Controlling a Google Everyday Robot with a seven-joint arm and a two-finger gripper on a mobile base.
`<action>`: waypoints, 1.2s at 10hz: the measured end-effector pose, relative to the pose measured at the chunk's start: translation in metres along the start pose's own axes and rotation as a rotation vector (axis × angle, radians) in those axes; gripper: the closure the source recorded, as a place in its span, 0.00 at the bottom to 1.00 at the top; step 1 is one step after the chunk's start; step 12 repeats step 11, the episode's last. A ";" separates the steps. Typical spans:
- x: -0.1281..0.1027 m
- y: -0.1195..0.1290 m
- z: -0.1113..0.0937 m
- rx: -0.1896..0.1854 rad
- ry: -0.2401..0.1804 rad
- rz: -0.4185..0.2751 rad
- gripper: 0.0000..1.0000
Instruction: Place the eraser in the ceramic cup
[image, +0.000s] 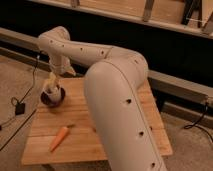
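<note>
Wooden slatted table (125, 100) w/ light planks sits on a speckled floor, a dark wall w/ a grey ledge behind it. Big cream-white robot arm (117, 100) w/ small dark holes fills the centre-right foreground, then bends left & reaches over the table's far-left corner. Its two-finger gripper (52, 82) points down, directly above the small round white ceramic cup w/ dark maroon-brown base (53, 96), which stands upright on the table near the left edge. Something pale cream shows at the gripper tip, just over the cup's mouth; prob. a finger of the open, empty gripper, but cannot tell whether it's touching the cup. Orange carrot (59, 138) w/ tapered end lies flat on the near-left part of the table, well apart from the cup, angled diagonally. Black cable (27, 95) runs on the floor at left to a small black box (20, 108).
</note>
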 end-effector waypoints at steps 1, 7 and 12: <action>0.001 -0.002 0.000 0.002 0.000 0.003 0.20; -0.001 0.001 0.000 0.000 -0.001 0.000 0.20; -0.001 0.001 0.001 -0.001 0.000 0.001 0.20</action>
